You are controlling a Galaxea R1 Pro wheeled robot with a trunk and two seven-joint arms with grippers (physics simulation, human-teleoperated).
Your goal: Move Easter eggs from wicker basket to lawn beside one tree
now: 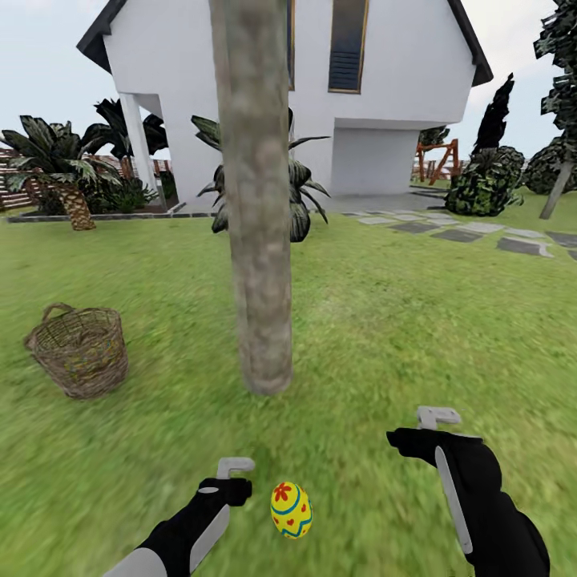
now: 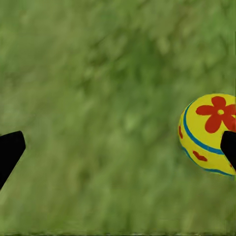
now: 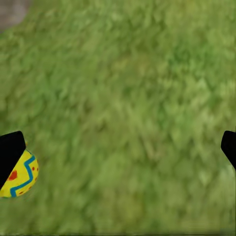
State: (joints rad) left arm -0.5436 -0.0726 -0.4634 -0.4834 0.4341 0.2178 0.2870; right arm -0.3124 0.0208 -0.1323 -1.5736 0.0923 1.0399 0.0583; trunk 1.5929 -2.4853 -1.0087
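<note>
I have one yellow egg with blue zigzag bands and red flowers (image 1: 291, 510) lying on the mottled green lawn (image 1: 417, 320), just in front of the thick grey-brown tree trunk (image 1: 256, 240), so I count that one as placed. My left gripper (image 1: 232, 474) hangs just beside it, jaws spread wide and holding nothing; in the left wrist view the egg (image 2: 209, 133) sits outside the gap, right by one fingertip (image 2: 229, 147). My right gripper (image 1: 423, 429) is also wide and empty over bare grass, farther from the egg.

The brown woven wicker basket (image 1: 80, 350) stands on the lawn to the left of the trunk; I cannot make out from here whether eggs remain inside.

My worries: that near finger could nudge the egg as I pull away and roll it off from the tree. Turning toward the basket, an arm could clip the trunk. Reaching in carelessly could tip the light basket over.
</note>
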